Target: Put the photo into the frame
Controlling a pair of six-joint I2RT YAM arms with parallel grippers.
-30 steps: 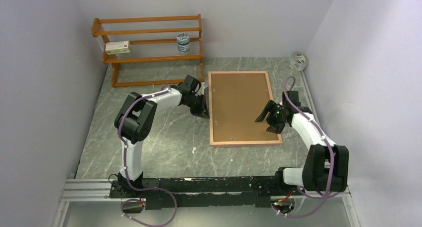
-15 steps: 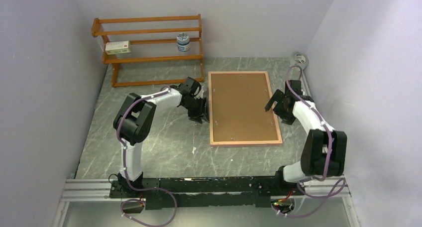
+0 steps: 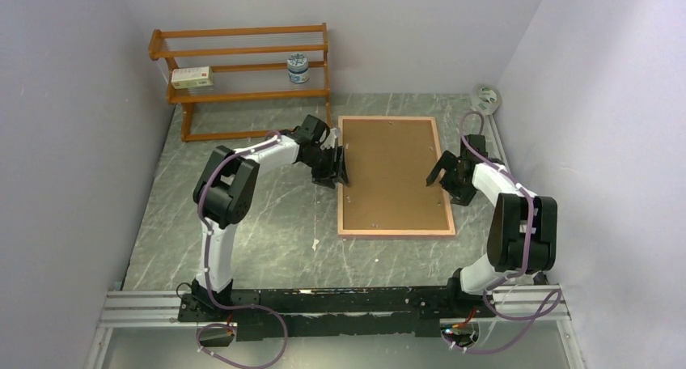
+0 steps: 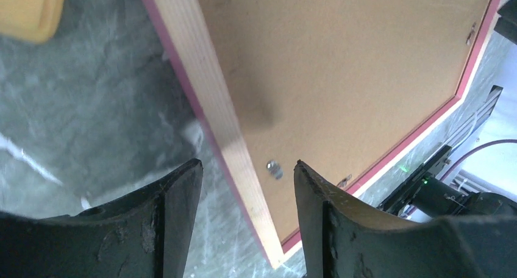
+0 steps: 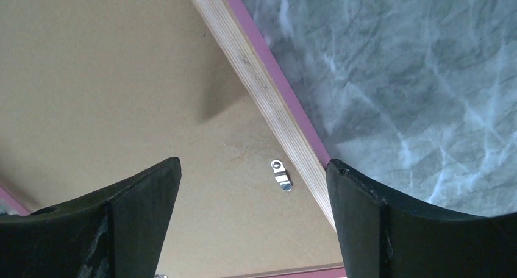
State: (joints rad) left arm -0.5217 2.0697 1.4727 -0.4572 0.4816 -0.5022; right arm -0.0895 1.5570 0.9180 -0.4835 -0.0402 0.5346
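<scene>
Since the frame (image 3: 395, 231) lies face down on the table (image 3: 267, 215), backing board (image 3: 391, 171) seated and the photo unseen, presumably beneath, left gripper (image 3: 340, 168) and right gripper (image 3: 441, 175) gape empty at its sides, leaving perhaps the clips (image 5: 281, 175).

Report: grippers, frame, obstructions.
Left gripper open over left rail of pink-bordered wooden picture frame. Right gripper open over right rail. Frame flat, back up, brown hardboard backing in; photo unseen. Nothing on top.
</scene>
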